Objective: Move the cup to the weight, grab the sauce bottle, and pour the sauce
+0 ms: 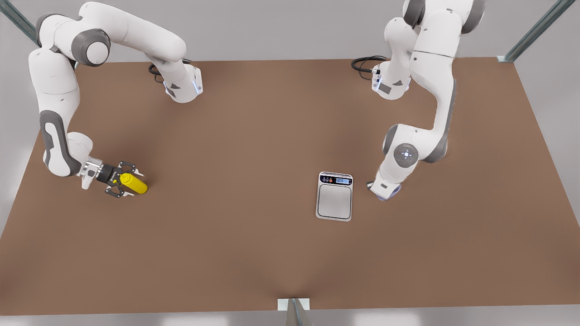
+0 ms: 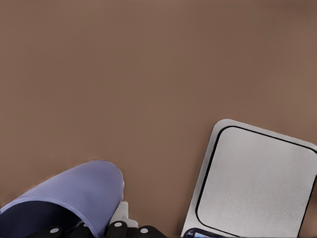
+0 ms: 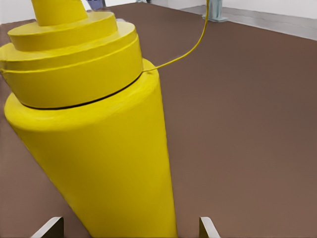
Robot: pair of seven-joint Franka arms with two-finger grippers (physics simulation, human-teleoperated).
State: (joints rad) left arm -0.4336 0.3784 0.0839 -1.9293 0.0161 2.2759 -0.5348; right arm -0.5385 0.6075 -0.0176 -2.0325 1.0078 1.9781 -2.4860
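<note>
One cup (image 2: 74, 198), one weight (image 1: 334, 196), one sauce bottle (image 1: 134, 184) between right gripper (image 1: 121, 185) jaws.

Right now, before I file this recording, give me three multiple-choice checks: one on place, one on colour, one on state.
1. In the front view, the weight lies where from the sauce bottle?
A. Toward that view's left
B. Toward that view's right
C. Under it

2. What colour is the sauce bottle?
A. Red
B. Green
C. Yellow

3. What is on the weight's plate?
A. Nothing
B. The cup
C. The sauce bottle

Answers:
1 B: the weight lies toward the front view's right. The sauce bottle is at its left, between the open fingers of the right gripper.
2 C: its body and cap are bright yellow.
3 A: the plate is bare. The cup is beside the weight, at the left gripper.
</note>
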